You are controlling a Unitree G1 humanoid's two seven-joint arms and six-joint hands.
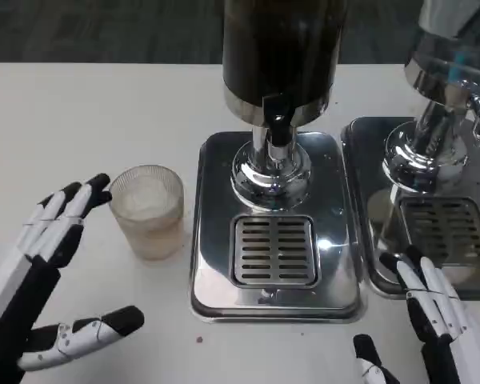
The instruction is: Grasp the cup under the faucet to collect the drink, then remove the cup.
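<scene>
left hand [40, 264] fingers spread wide, holding nothing, just beside cup [148, 210] | cup stands on counter left of drip tray [276, 264], not yet under faucet [278, 128] | wrap low, keep upright | right hand [432, 320] fingers apart, holding nothing, near front edge

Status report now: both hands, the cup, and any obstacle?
Left hand open beside cup, not touching. Right hand open, waiting near second dispenser's tray. Cup upright on table, left of drip tray, not under faucet. No obstacle.
</scene>
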